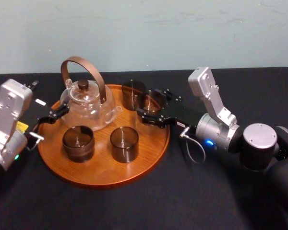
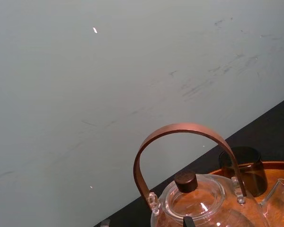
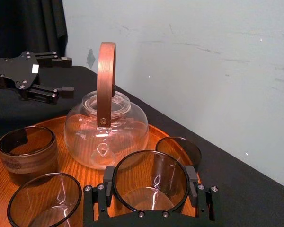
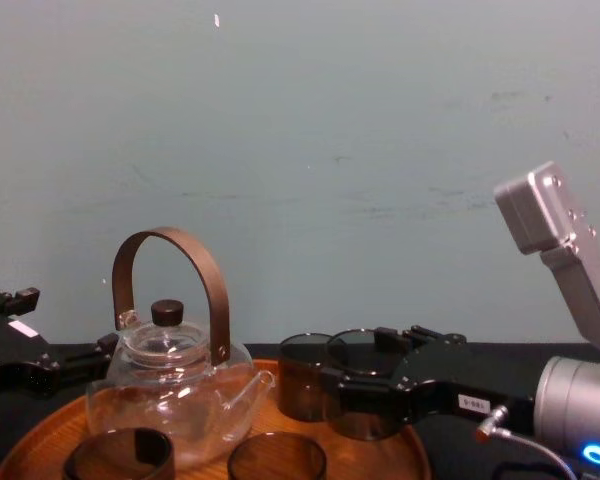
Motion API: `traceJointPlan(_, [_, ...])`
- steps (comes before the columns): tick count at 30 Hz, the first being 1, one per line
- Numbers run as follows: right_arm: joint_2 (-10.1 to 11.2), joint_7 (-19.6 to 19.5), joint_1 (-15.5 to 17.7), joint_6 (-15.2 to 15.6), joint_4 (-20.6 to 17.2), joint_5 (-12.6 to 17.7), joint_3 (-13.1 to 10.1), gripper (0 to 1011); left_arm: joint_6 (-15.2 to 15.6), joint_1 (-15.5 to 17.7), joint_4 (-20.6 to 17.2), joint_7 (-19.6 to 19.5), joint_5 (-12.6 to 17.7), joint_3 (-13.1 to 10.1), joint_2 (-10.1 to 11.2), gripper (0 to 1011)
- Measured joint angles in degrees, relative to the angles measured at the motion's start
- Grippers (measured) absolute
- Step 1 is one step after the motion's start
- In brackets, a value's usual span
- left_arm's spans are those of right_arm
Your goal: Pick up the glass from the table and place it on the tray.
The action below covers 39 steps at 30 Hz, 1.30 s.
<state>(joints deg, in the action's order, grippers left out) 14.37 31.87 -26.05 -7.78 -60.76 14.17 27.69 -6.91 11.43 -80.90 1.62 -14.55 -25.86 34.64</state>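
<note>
My right gripper [image 1: 152, 106] is shut on a dark smoky glass [image 1: 151, 100] over the back right part of the round wooden tray [image 1: 105, 179]. In the right wrist view its fingers [image 3: 109, 182] press both sides of the glass [image 3: 150, 177]. The chest view shows the same glass [image 4: 355, 352] in the gripper [image 4: 365, 400] near the tray's rim; whether its base rests on the tray is unclear. My left gripper [image 1: 55, 115] hovers open at the tray's left edge, beside the teapot. It also appears in the right wrist view [image 3: 68, 74].
A clear glass teapot [image 1: 89, 98] with a brown arched handle stands at the tray's back left. Three more dark glasses sit on the tray: front left [image 1: 78, 143], front middle [image 1: 124, 143], back [image 1: 133, 93]. The black-clothed table [image 1: 134, 206] surrounds the tray.
</note>
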Motion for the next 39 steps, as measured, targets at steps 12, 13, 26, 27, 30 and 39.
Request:
traceJointPlan(12, [1.0,-0.3,1.1,0.3,-2.1,0.4,-0.3,906,0.0,0.0,0.0,0.0,0.0,0.0,0.0,1001])
traceJointPlan(13, [1.0,-0.3,1.1,0.3,-2.1,0.4,-0.3,906,0.0,0.0,0.0,0.0,0.0,0.0,0.0,1001])
traceJointPlan(26, [3.8,-1.2,4.7,1.4,-7.9,1.3,-1.5,906,0.0,0.0,0.0,0.0,0.0,0.0,0.0,1001])
traceJointPlan(27, [3.9,-1.3,4.8,1.4,-8.1,1.3,-1.6,906,0.0,0.0,0.0,0.0,0.0,0.0,0.0,1001])
traceJointPlan(30, [4.3,-1.6,5.2,1.5,-8.5,1.4,-1.9,906,0.0,0.0,0.0,0.0,0.0,0.0,0.0,1001])
traceJointPlan(39, [4.7,-2.1,5.1,1.6,-7.8,1.7,-2.8,906,0.0,0.0,0.0,0.0,0.0,0.0,0.0,1002])
